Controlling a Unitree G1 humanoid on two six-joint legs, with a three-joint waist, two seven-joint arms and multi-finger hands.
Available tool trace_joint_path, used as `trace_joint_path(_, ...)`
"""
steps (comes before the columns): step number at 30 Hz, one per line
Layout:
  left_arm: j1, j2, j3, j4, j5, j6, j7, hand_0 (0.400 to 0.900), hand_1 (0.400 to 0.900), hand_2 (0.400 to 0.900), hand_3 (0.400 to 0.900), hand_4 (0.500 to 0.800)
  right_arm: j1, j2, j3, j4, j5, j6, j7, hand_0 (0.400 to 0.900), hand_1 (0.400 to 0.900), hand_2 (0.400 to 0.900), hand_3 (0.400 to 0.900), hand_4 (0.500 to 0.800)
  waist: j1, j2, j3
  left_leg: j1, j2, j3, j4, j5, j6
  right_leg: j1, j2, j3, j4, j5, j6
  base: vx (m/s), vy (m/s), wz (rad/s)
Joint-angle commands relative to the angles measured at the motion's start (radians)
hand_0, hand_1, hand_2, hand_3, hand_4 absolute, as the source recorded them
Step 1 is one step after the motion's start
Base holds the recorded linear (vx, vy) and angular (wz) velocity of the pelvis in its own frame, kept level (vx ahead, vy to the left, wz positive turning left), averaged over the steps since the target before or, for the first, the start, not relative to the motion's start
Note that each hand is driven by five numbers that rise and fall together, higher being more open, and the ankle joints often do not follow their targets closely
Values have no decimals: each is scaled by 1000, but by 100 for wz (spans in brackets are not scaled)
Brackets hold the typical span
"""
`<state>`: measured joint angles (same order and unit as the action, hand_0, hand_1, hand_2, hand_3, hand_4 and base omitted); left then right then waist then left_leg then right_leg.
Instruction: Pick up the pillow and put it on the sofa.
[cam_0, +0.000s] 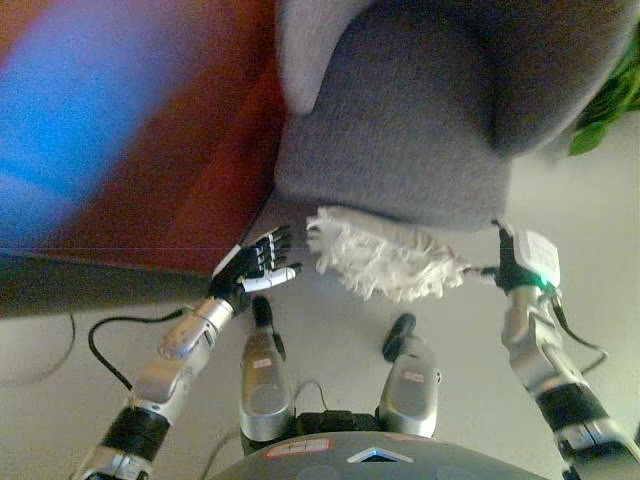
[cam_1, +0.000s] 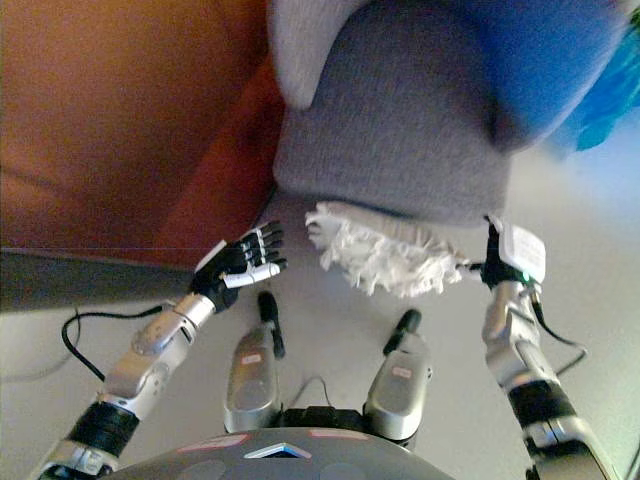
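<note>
A shaggy white pillow (cam_0: 385, 262) is seen low against the near front of the grey sofa (cam_0: 420, 120), its far edge touching or tucked under the sofa's front and its fringed near side hanging over the pale floor (cam_0: 340, 345). It lies between the two hands, not on the seat. The left hand (cam_0: 255, 266) is held just left of the pillow's left end, with its fingers spread and straight and nothing gripped; a small gap is seen between the fingertips and the fringe. The right hand (cam_0: 510, 268) is placed at the pillow's right end, right against the fringe, but its fingers are mostly hidden behind the hand and the pillow, so it cannot be told whether they are curled or straight. The sofa's rounded grey seat fills the far middle of the view, with a lighter grey cushion or arm (cam_0: 310, 45) at its far left. A reddish-brown tabletop (cam_0: 200, 180) is seen to the left of the sofa. A green plant (cam_0: 610, 105) is glimpsed at the far right.
</note>
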<state>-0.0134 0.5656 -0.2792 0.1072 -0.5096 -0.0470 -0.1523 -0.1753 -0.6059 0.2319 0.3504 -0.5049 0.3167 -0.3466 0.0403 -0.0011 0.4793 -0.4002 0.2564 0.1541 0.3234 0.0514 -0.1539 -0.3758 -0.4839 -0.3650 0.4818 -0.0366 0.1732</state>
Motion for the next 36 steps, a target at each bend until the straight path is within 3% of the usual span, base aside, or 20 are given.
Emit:
trace_joint_path(1,-23,11,-22,-99,-32,-108,34,900,900,900,900,800,-105,-35,-7,24,27,12,-80,900,900,900,900,800,42,22,-8,-50,92,-111,123,-103,13,-155,-90,120,3,123,46,-166,42,11)
trace_joint_path(8,-142,17,-62,-126,-74,-136,77,900,900,900,900,800,-365,-100,29,193,143,22,-85,900,900,900,900,800,63,76,41,-351,82,-139,313,-155,18,-434,-108,215,217,49,46,-138,92,7)
trace_joint_path(10,-155,14,-64,-126,-92,-134,60,900,900,900,900,800,-413,-113,35,226,160,28,-89,900,900,900,900,800,66,93,41,-420,84,-136,374,-174,23,-502,-115,244,287,28,46,-17,123,6)
trace_joint_path(11,-161,12,-68,-127,-97,-137,54,900,900,900,900,800,-440,-121,39,247,162,34,-88,900,900,900,900,800,68,105,41,-450,89,-135,425,-217,19,-528,-123,261,342,-12,58,37,135,5)
trace_joint_path(18,-191,-31,-103,-128,-149,-151,38,900,900,900,900,800,-627,-139,106,417,211,91,-77,900,900,900,900,800,76,173,41,-679,69,-169,668,-293,31,-762,-121,383,575,-93,48,0,170,3)
trace_joint_path(25,-235,-74,-151,-93,-176,-188,45,900,900,900,900,800,-794,-103,192,648,306,161,-57,900,900,900,900,800,107,210,41,-817,34,-188,766,-304,42,-884,-127,428,662,-116,36,-9,88,12)
trace_joint_path(26,-240,-79,-154,-85,-176,-193,37,900,900,900,900,800,-811,-99,201,685,318,166,-42,692,692,692,692,675,113,213,41,-824,31,-190,766,-301,43,-890,-130,430,665,-117,36,-11,23,16)
trace_joint_path(27,-244,-82,-159,-81,-178,-193,35,900,900,900,900,800,-824,-95,206,711,334,168,-25,692,692,692,692,675,117,215,41,-826,30,-190,763,-298,44,-891,-133,429,666,-116,36,-2,10,15)
trace_joint_path(28,-250,-84,-164,-80,-181,-191,33,900,900,900,900,800,-836,-93,211,734,345,167,-9,400,400,400,400,500,121,217,41,-830,28,-190,761,-294,45,-892,-136,427,666,-116,36,-1,12,14)
trace_joint_path(31,-255,-91,-177,-76,-185,-190,32,900,900,900,900,800,-858,-86,214,764,404,155,13,400,400,400,400,500,131,217,41,-827,21,-189,743,-278,45,-888,-141,418,663,-110,37,3,12,12)
trace_joint_path(36,-245,-93,-172,-87,-178,-188,27,900,900,900,900,800,-845,-70,188,731,435,144,-25,400,400,400,400,500,137,202,41,-787,18,-183,704,-260,46,-851,-139,390,639,-91,41,7,-2,3)
